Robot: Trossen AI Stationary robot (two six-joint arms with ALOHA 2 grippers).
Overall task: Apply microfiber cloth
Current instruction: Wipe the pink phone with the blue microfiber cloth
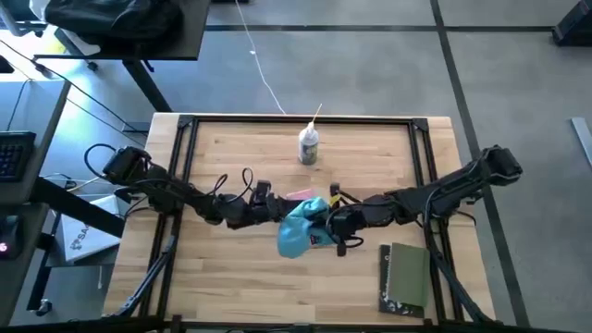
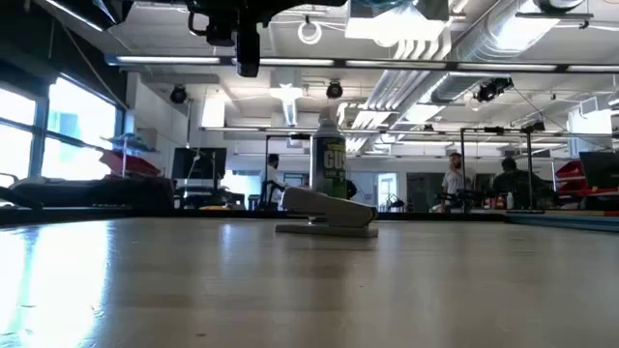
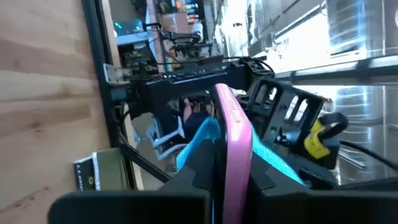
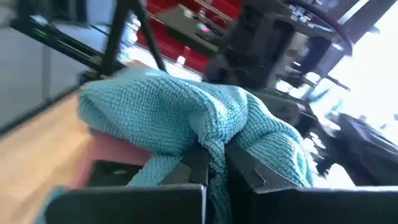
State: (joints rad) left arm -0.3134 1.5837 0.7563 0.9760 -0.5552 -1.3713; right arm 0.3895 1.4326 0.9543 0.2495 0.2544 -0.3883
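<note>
Mid-desk: right gripper [image 4: 214, 163] clamped on microfiber cloth [image 1: 301, 227]; left gripper [image 3: 231, 180] clamped on pink slab [image 3: 233, 134]; risk: cloth drag twists slab loose.

we see the microfiber cloth [image 4: 186, 115] as a soft turquoise fabric with a fine looped, nubbly weave, matt throughout. beside the cloth, the pink object [image 3: 231, 134] looks like smooth plastic with a slight sheen. under the cloth, the table [image 1: 240, 287] is pale wood with visible grain and a satin finish, edged by a dark matt metal frame [image 1: 296, 118]. near the cloth, the book [image 1: 407, 277] has a flat, matt olive cover.
</note>
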